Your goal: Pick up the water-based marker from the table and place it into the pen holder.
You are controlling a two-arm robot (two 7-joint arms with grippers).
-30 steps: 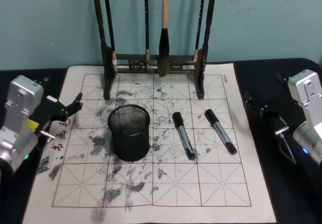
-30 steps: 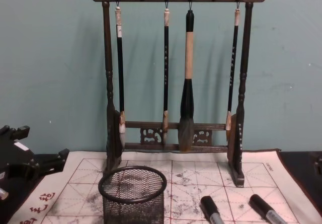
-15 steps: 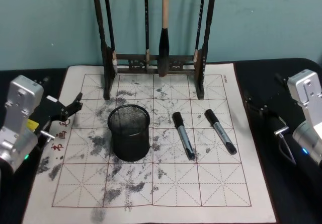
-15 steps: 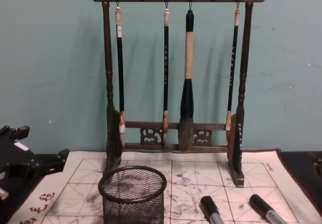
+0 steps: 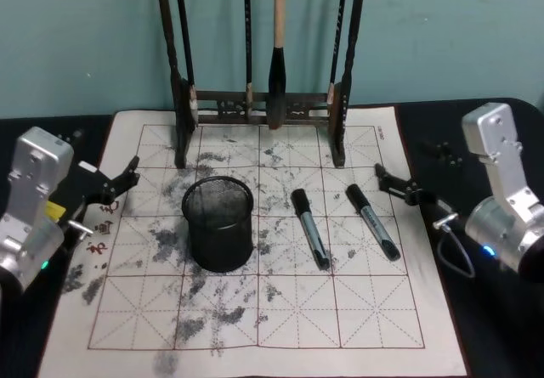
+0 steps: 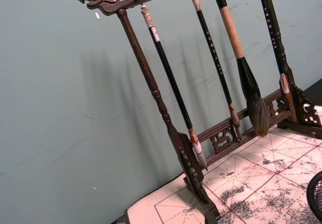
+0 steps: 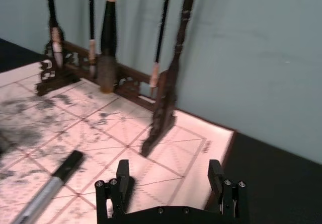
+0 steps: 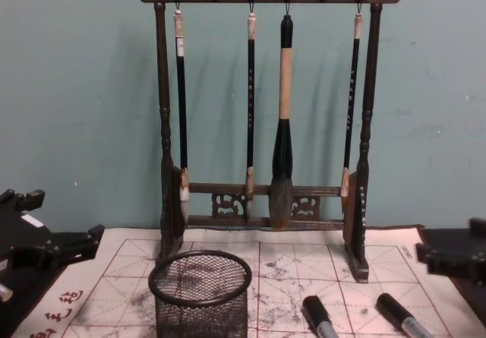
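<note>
A cream mat (image 5: pixel 297 327) covers the table (image 5: pixel 501 344). On it, the black mesh pen holder (image 5: pixel 219 225) stands left of two markers lying flat, the left marker (image 5: pixel 310 228) and the right marker (image 5: pixel 372 222). The right gripper (image 5: pixel 398 187) hovers near the right marker's cap, its fingers spread wide and empty. The left gripper (image 5: pixel 115 187) sits at the mat's left edge, also open and empty. A brush rack (image 5: pixel 259 106) stands behind.

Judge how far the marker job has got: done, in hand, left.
Done: nothing; left marker and right marker lie on the mat, pen holder looks empty. In hand: open right gripper hovers by the right marker. Left: grasp, lift, drop in. Left gripper idles far left.
</note>
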